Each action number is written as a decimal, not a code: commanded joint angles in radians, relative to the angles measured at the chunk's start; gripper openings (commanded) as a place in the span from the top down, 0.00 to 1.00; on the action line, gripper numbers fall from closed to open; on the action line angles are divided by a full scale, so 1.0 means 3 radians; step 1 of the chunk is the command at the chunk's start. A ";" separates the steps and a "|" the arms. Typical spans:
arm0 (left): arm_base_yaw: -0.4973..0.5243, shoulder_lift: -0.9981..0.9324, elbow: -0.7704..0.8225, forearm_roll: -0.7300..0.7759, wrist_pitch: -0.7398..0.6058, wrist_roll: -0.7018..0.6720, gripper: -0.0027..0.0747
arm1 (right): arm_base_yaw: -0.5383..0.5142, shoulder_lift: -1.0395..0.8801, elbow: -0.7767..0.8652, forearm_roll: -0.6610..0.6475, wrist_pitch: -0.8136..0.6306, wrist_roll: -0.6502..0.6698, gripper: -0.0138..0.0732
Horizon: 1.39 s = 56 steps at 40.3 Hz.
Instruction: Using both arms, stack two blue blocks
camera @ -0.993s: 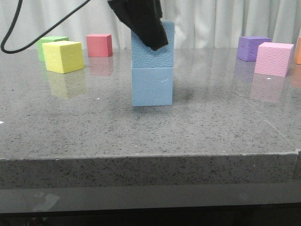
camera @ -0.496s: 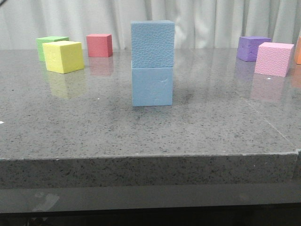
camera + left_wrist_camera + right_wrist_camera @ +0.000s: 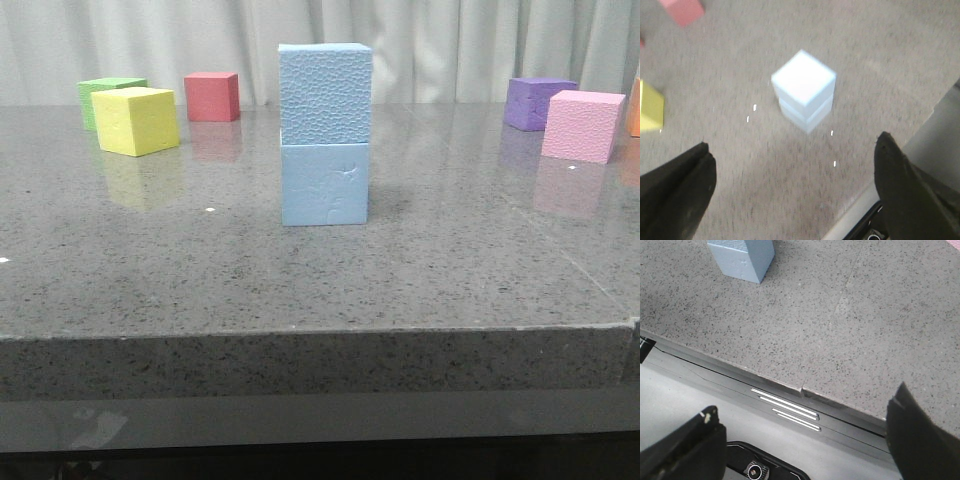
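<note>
— What surrounds the stack?
— Two blue blocks stand stacked mid-surface. Yellow cube at ten o'clock, pink cube at two. Nothing blocks them.
— The jaws?
— Both grippers' jaws apart, empty. No writing visible.

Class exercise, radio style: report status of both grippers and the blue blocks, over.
Left gripper open, empty. Right gripper open, empty. Pebbly pale-blue foam cube sits on scuffed pale-blue foam cube. Nothing touching stack.

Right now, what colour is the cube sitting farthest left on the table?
Green, tucked just behind the yellow cube. The front view shows it best.
</note>
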 commanded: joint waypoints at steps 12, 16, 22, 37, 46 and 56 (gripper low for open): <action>-0.0007 -0.1476 0.1835 0.0509 -0.0932 -0.0760 0.16 | -0.0020 0.0006 -0.0085 0.0002 -0.0206 -0.0013 0.10; -0.0007 -0.1759 0.2139 0.0495 -0.1049 -0.0760 0.16 | -0.0020 0.0006 -0.0085 0.0002 -0.0214 -0.0013 0.10; -0.0007 -0.1976 0.2443 0.0431 -0.1264 -0.0760 0.16 | -0.0020 0.0006 -0.0085 0.0002 -0.0214 -0.0013 0.10; -0.0007 -0.2000 0.2512 0.0443 -0.1388 -0.0745 0.55 | -0.0020 0.0006 -0.0085 0.0002 -0.0227 -0.0013 0.48; -0.0007 -0.2000 0.2512 0.0443 -0.1549 -0.0745 0.99 | -0.0020 0.0006 -0.0085 0.0002 -0.0227 -0.0013 0.92; -0.0007 -0.2000 0.2512 0.0443 -0.1555 -0.0745 0.99 | -0.0020 0.0006 -0.0085 0.0002 -0.0227 -0.0013 0.92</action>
